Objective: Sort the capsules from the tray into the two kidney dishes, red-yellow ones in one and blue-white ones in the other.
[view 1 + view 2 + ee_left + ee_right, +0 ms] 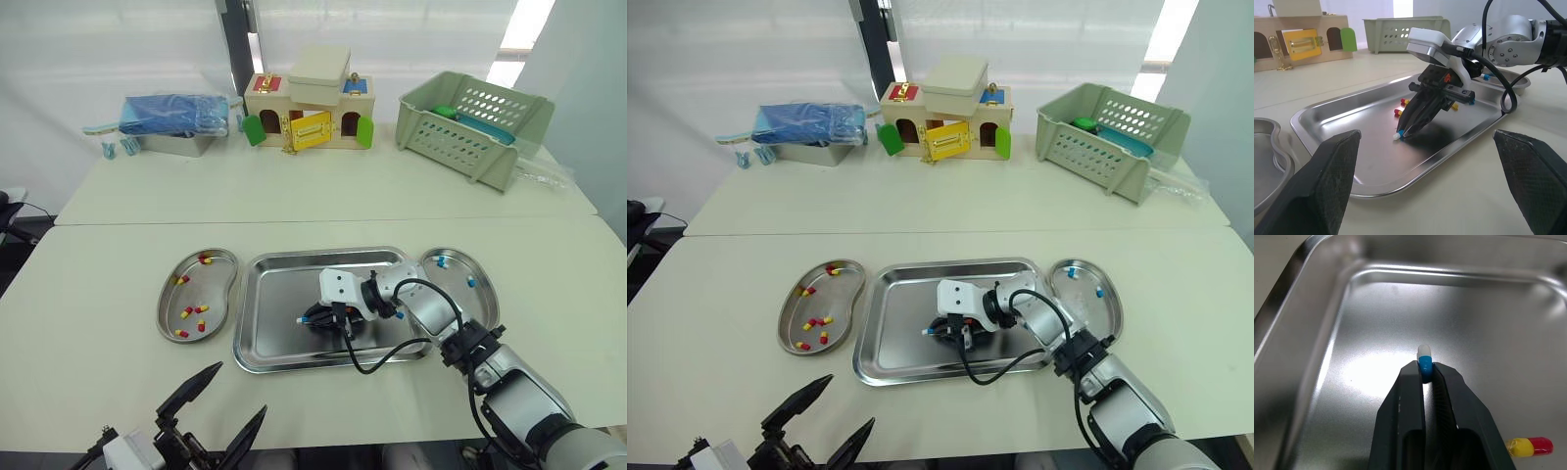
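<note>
Fingers [1409, 404] of right gripper [1425, 376] clamp blue-white capsule [1424, 356]

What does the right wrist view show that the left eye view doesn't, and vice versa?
Right wrist view: close-up of the right end effector shut on a blue-white capsule, a red-yellow capsule lying nearby. Left eye view: left steel kidney dish holding red-yellow capsules, right steel kidney dish holding blue-white capsules, and the open left end effector. Both: the rectangular steel tray under that end effector.

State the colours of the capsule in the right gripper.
Blue and white; the capsule shows best in the right wrist view.
</note>
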Controlling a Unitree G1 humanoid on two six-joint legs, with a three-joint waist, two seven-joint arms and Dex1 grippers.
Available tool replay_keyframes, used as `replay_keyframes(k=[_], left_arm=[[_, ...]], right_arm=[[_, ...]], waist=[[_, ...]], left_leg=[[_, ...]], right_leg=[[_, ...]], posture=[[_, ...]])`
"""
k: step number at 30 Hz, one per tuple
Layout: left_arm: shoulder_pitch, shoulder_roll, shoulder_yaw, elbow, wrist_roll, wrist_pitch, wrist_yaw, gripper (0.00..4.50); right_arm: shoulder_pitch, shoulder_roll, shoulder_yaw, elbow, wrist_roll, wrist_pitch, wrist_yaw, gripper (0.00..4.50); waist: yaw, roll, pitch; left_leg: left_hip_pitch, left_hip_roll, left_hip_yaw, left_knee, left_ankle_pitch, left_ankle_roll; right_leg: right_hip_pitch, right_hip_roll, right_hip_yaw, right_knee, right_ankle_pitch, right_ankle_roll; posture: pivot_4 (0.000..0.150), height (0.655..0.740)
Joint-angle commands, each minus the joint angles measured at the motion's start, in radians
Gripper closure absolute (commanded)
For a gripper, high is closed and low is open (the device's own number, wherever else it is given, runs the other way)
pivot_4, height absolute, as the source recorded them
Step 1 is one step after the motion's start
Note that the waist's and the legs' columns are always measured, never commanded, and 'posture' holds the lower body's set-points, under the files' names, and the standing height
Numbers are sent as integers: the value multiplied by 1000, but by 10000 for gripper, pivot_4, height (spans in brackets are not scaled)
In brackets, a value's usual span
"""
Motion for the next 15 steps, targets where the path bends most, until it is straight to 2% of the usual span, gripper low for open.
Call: replay_keyframes(k=[1, 5, 10, 15], left_arm=[[-3, 8, 3, -14, -21, -7, -1, 0], [-15, 24, -8, -23, -43, 6, -22, 0], [-68, 98, -51, -13, -67, 13, -124, 0], [-147, 151, -70, -2, -97, 47, -181, 0]], right_arm=[[27, -22, -19, -69, 22, 26, 22, 40928], [69, -88, -79, -193, 75, 86, 35, 40928], [221, -310, -284, -475, 221, 255, 59, 40928], [393, -511, -514, -563, 309, 314, 51, 40928]], waist=[[0, 0, 0], [5, 0, 0], [25, 0, 0], [27, 0, 0]], left_leg=[[0, 0, 0, 0, 0, 0], [-1, 0, 0, 0, 0, 0], [-2, 0, 0, 0, 0, 0], [-1, 0, 1, 0, 0, 0]], right_leg=[[0, 0, 0, 0, 0, 0], [0, 0, 0, 0, 0, 0], [0, 0, -1, -1, 0, 0], [2, 0, -1, -1, 0, 0]], posture=[[1500, 7400], [1500, 7400], [1500, 7400], [1500, 7400]])
